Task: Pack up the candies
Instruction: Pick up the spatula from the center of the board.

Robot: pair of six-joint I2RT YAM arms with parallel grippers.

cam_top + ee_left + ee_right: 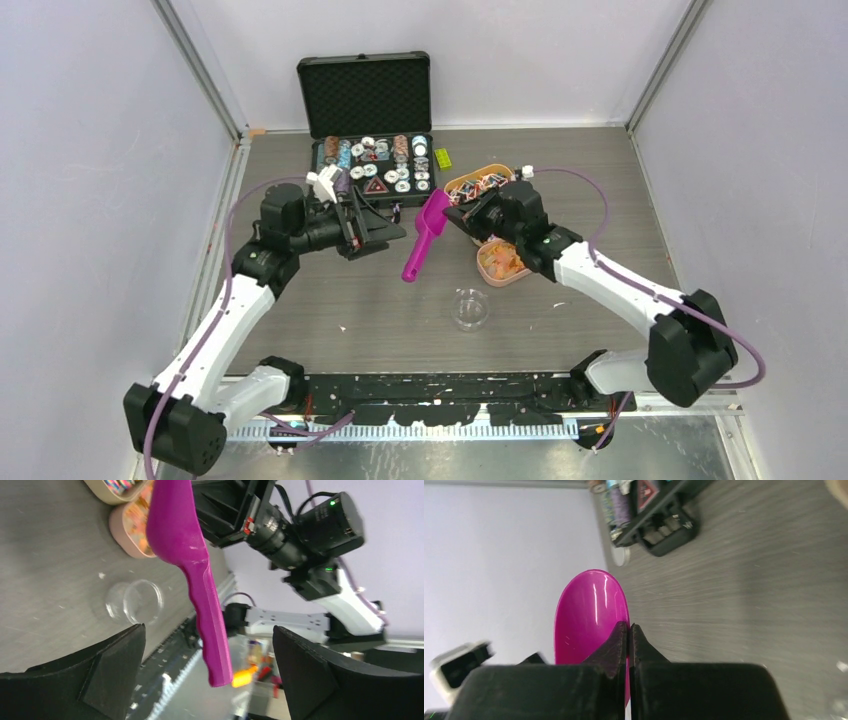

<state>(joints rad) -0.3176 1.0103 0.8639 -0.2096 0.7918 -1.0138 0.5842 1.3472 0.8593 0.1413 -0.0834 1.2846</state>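
1. The grey wood-grain bench (330, 290) carries everything, with the two arms reaching in from its near edge.
2. An open black case (365, 95) sits at the far side, its foam-lined lid upright. Rows of poker chips (375, 160) fill its base.
3. The left end effector (209, 630) hangs spread wide. Its black fingers (115, 670) stand on either side of the scoop handle, clear of it.
4. The right end effector (629, 627) is pressed together, pinching the wall of the scoop's bowl. A thin strip of magenta shows between its fingers in the right wrist view.
5. The magenta scoop (425, 235) is lifted off the bench between the two arms. Its bowl is toward the case and its handle points at the near edge.
6. Three oval trays lie right of the scoop, partly under the right arm. The tan tray (462, 181) is farthest back and the pinkish tray (500, 280) is nearest.
7. A clear round cup (469, 308) stands alone on the bench, nearer than the pinkish tray.
8. A small yellow-green block (443, 157) lies just right of the case.
9. The candies (480, 185) sit in the trays: mixed colours in the tan one, mostly orange in the pinkish one. The scoop's bowl looks bare in the right wrist view.
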